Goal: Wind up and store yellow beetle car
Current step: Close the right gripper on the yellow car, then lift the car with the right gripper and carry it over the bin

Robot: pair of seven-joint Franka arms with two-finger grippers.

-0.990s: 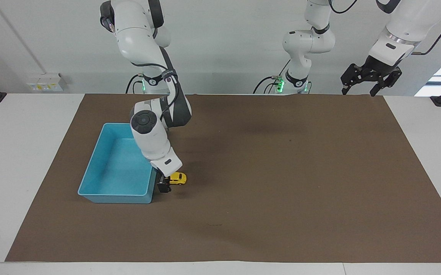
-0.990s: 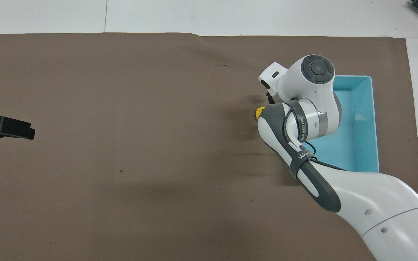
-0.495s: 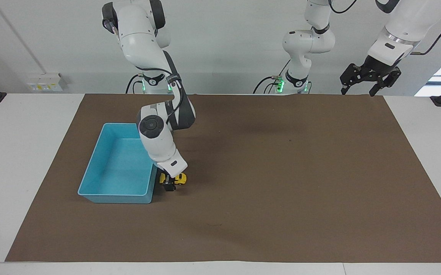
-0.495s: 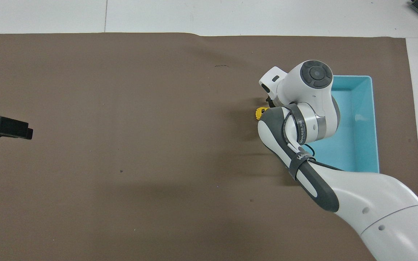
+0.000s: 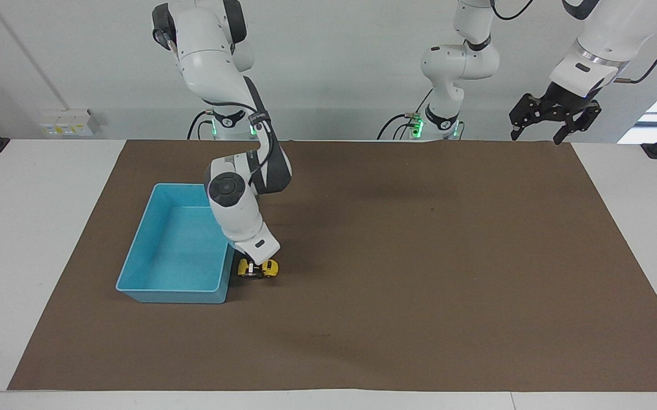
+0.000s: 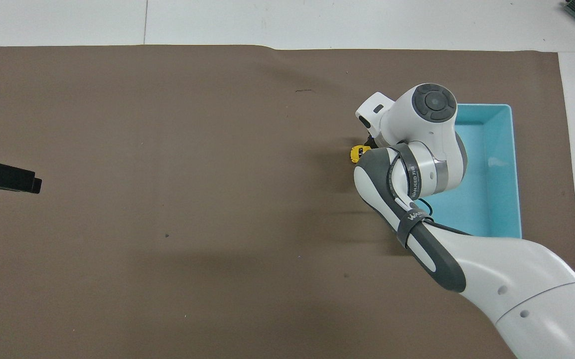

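The yellow beetle car [image 5: 272, 267] stands on the brown mat right beside the blue bin [image 5: 160, 292], toward the right arm's end of the table. My right gripper [image 5: 256, 270] is down on the car's middle, with yellow showing on both sides of it. In the overhead view only a sliver of the car [image 6: 356, 153] shows past the right arm's wrist, which hides the gripper. My left gripper [image 5: 536, 134] waits open and empty, raised at the left arm's end of the table; its tip shows in the overhead view [image 6: 31, 181].
The blue bin [image 6: 497, 189] holds nothing that I can see. The brown mat [image 5: 419, 273] covers most of the white table.
My right gripper, already over the car, came down over its middle. The left gripper drifted slightly.
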